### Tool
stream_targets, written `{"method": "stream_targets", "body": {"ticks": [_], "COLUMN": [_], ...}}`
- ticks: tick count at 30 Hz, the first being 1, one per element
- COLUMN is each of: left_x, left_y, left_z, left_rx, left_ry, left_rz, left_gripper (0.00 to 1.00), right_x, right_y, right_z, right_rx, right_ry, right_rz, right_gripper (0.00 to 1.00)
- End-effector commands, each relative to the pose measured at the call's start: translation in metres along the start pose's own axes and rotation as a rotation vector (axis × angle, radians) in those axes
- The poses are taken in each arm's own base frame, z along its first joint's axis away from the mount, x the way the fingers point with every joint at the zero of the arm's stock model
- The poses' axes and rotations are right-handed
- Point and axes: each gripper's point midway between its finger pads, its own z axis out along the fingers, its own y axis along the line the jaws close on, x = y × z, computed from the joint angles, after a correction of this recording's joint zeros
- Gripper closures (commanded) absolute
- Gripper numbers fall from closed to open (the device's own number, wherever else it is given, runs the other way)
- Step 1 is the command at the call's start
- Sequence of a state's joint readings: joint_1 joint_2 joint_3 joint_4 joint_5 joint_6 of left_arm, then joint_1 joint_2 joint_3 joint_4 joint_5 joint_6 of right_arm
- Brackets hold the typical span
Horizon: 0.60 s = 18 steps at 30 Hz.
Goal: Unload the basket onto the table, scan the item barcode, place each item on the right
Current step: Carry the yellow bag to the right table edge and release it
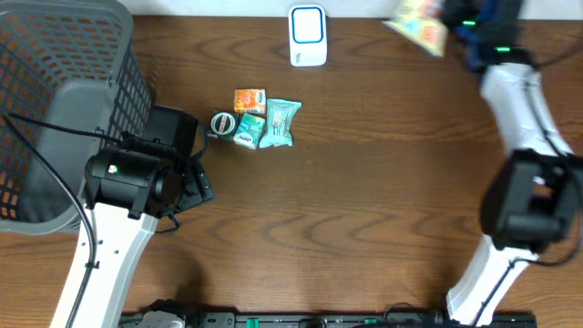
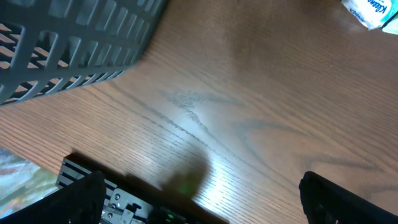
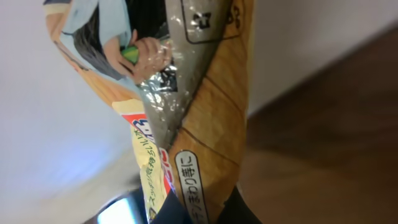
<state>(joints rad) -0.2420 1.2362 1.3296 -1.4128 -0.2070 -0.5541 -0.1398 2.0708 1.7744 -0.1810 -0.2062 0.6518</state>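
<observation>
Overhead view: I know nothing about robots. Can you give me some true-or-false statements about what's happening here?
1. The right tool holds a snack packet. True.
2. The left tool is closed around a tin. False: it is open and empty.
3. The scanner lies in the basket. False: it sits on the table, at the far edge.
4. Small packets lie on the table, outside the basket. True.

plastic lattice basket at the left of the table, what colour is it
Grey. The plastic lattice basket shows best in the overhead view.
</observation>
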Motion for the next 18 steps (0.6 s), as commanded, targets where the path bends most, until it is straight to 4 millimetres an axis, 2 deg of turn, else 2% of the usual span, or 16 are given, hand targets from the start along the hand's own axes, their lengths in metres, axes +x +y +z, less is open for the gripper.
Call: {"method": "stream_targets", "body": {"ticks": [1,4,8,11,13,14,16,18], "left_x": [0.001,0.001,0.001,0.001,0.001,0.001,0.001,0.001], "left_y": [0.001,0.001,0.001,0.001,0.001,0.001,0.001,0.001], "left_z": [0.000,0.000,0.000,0.000,0.000,0.000,0.000,0.000], "left_rx": [0.002,0.002,0.002,0.002,0.002,0.002,0.002,0.002], "left_ry": [0.004,0.004,0.004,0.004,0.004,0.004,0.004,0.004], "left_rz": [-0.017,-0.017,-0.017,-0.017,-0.017,-0.017,-0.017,-0.017], "left_gripper": [0.02,0.02,0.02,0.02,0.02,0.02,0.02,0.02], "right_x": [-0.045,-0.055,-0.065,-0.073,-0.076,-0.077,-0.076,-0.071], "right_y": [-0.047,-0.106,-0.172,-0.209,-0.223,-0.226,-0.225,-0.214], "right_z": [-0.030,-0.048,-0.069,-0.082,-0.088,-0.090,-0.091,-0.089], "right_rx": [0.135,0.255,0.377,0.430,0.432,0.420,0.371,0.278], "right_ry": [-0.070,-0.023,0.005,-0.005,-0.004,0.002,0.020,0.053], "right_rz": [-0.120,-0.141,-0.088,-0.043,-0.019,-0.007,0.010,0.024], "right_gripper": [0.99,0.99,0.97,0.47,0.23,0.13,0.04,0.02]}}
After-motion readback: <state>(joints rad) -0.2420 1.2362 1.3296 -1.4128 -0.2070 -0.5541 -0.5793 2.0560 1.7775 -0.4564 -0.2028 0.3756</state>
